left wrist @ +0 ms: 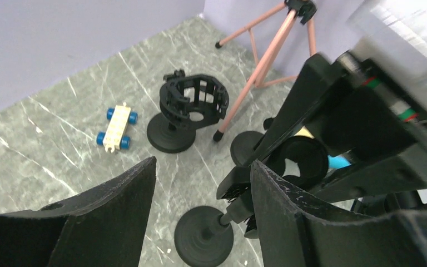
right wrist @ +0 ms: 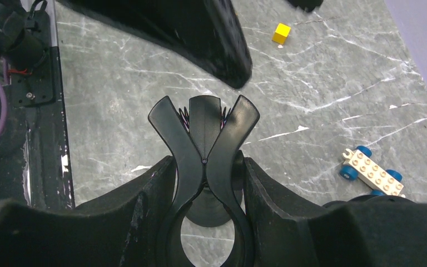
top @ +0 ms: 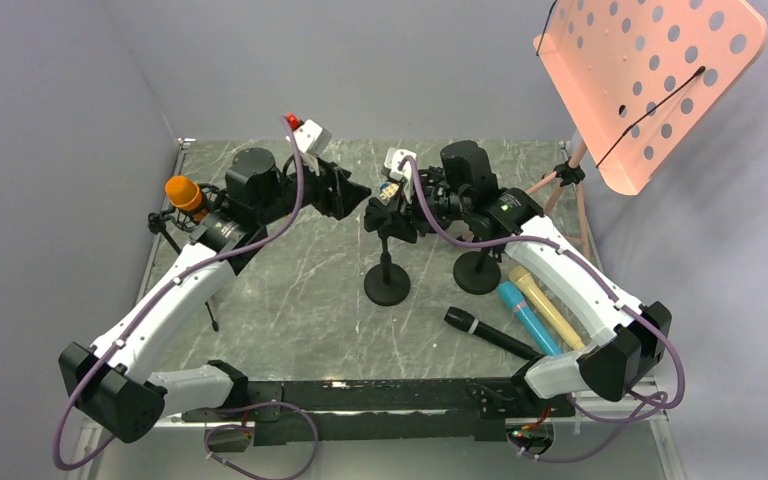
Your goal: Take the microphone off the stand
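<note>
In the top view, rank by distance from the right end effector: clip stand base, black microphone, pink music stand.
1. Clip stand base, under the right end effector.
2. Black microphone, front right.
3. Pink music stand, back right.

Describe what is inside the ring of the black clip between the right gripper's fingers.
Nothing: the clip, pinched by the right gripper, has an empty ring, with marble table showing through. The ring's lower edge is cut off by the frame.

Light: bright, even, from above; soft shadow under stand [top: 387, 287]; faint sheen on table [top: 300, 285]. Focus: top view sharp; wrist views' near fingers [left wrist: 108, 219] blurred
</note>
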